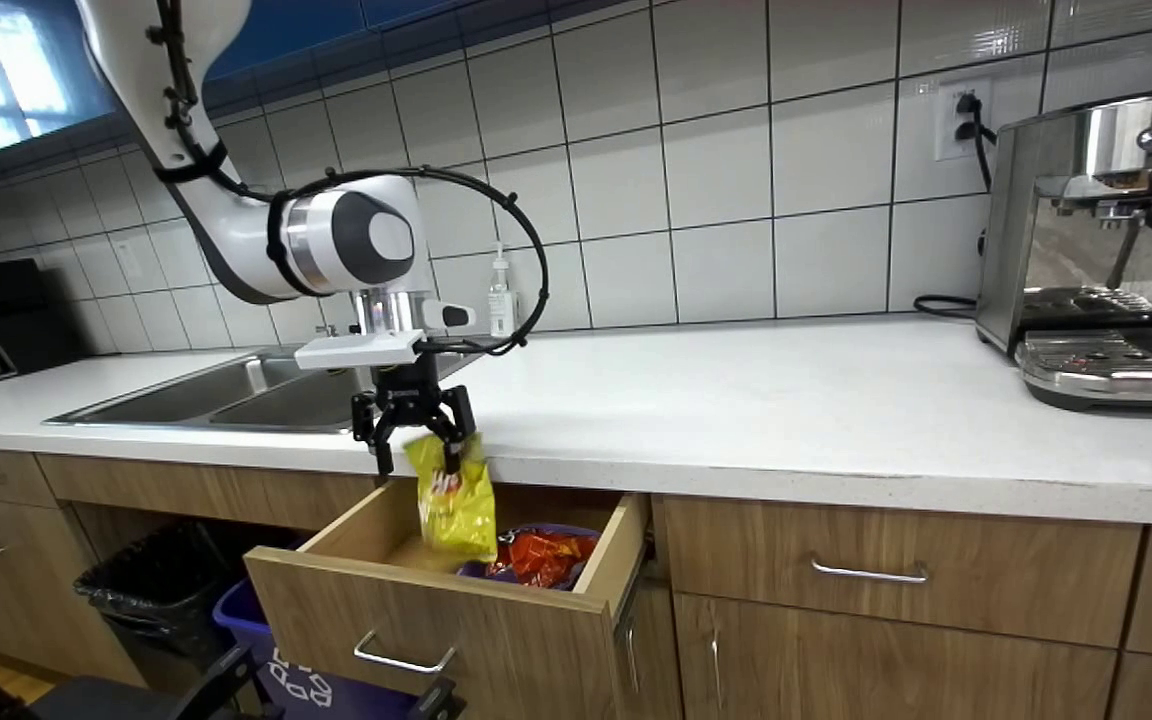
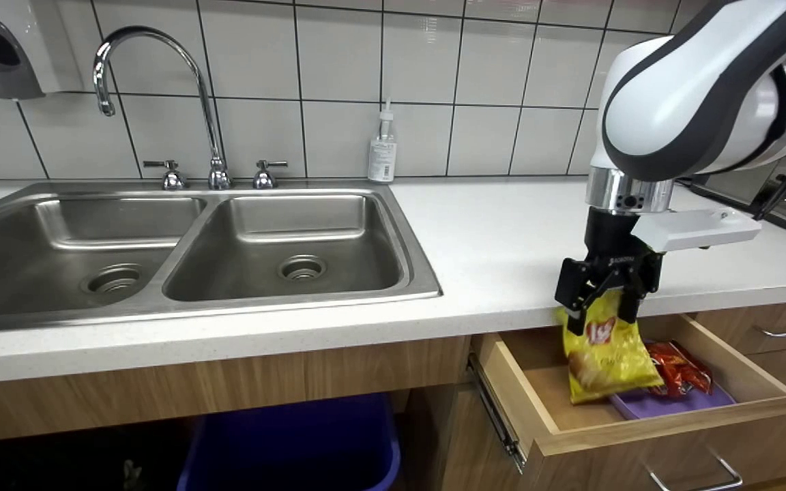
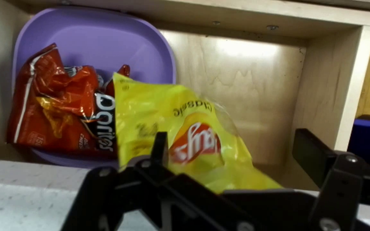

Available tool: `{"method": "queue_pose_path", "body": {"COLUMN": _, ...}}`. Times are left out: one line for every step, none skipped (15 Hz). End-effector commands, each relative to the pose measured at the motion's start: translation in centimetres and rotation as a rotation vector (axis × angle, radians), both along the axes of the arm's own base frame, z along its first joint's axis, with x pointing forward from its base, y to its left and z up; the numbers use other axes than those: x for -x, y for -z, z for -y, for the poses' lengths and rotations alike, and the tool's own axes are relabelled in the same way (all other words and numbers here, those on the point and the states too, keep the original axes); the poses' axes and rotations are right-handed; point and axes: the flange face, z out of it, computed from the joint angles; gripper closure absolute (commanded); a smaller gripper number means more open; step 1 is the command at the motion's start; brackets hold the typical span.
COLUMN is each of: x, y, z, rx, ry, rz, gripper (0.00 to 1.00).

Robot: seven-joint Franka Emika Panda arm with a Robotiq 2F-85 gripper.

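My gripper [image 1: 418, 468] stands spread, clenching nothing; the yellow chip bag [image 2: 611, 368] is right by one finger [image 3: 159, 149], contact unclear, off the front edge of the white counter [image 1: 736, 390], over the pulled-out drawer [image 1: 506, 630]. Should it cling, lifting could snag it on that edge. A steel sink [image 2: 424, 283] and tiled wall [image 1: 716, 270] lie behind.

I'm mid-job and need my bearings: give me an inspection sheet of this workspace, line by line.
Surface: white counter with an inset sink and a pump bottle.
Job's things: yellow Lay's bag over the open drawer.
Clutter: red Doritos bag lying on a purple tray in the drawer.
Gripper: jaws apart, at the yellow Lay's bag's top; contact with it unclear.
Cables: black cable in a wide loop, apart from both bags.
Surroundings: espresso machine farther along the counter; blue bin under the counter.
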Motion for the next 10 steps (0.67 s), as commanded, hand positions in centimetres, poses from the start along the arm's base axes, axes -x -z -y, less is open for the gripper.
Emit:
{"method": "queue_pose_path", "body": {"x": 2.5, "y": -0.7, "z": -1.5, "rx": 0.018, "ry": 0.014, "rz": 0.020, "gripper": 0.00}}
{"method": "queue_pose_path", "body": {"x": 2.9, "y": -0.7, "z": -1.7, "rx": 0.018, "ry": 0.019, "rz": 0.024, "gripper": 0.00}}
{"method": "queue_pose_path", "body": {"x": 3.1, "y": -1.0, "z": -1.8, "rx": 0.014, "ry": 0.031, "rz": 0.031, "gripper": 0.00}}
{"method": "queue_pose_path", "body": {"x": 3.4, "y": -1.2, "z": -1.9, "rx": 0.009, "ry": 0.038, "rz": 0.037, "gripper": 0.00}}
{"method": "queue_pose_path", "body": {"x": 3.7, "y": -1.7, "z": -1.8, "rx": 0.005, "ry": 0.040, "rz": 0.046, "gripper": 0.00}}
{"method": "queue_pose_path", "body": {"x": 3.9, "y": -2.1, "z": -1.6, "rx": 0.005, "ry": 0.038, "rz": 0.056, "gripper": 0.00}}
{"method": "queue_pose_path", "body": {"x": 4.1, "y": -2.7, "z": -1.2, "rx": 0.008, "ry": 0.033, "rz": 0.061, "gripper": 0.00}}
{"method": "queue_pose_path", "body": {"x": 4.4, "y": -3.1, "z": -0.9, "rx": 0.009, "ry": 0.031, "rz": 0.063, "gripper": 0.00}}
{"method": "queue_pose_path", "body": {"x": 4.6, "y": -3.5, "z": -0.5, "rx": 0.008, "ry": 0.029, "rz": 0.066, "gripper": 0.00}}
{"method": "queue_pose_path", "body": {"x": 4.8, "y": -3.9, "z": -0.2, "rx": 0.009, "ry": 0.027, "rz": 0.069, "gripper": 0.00}}
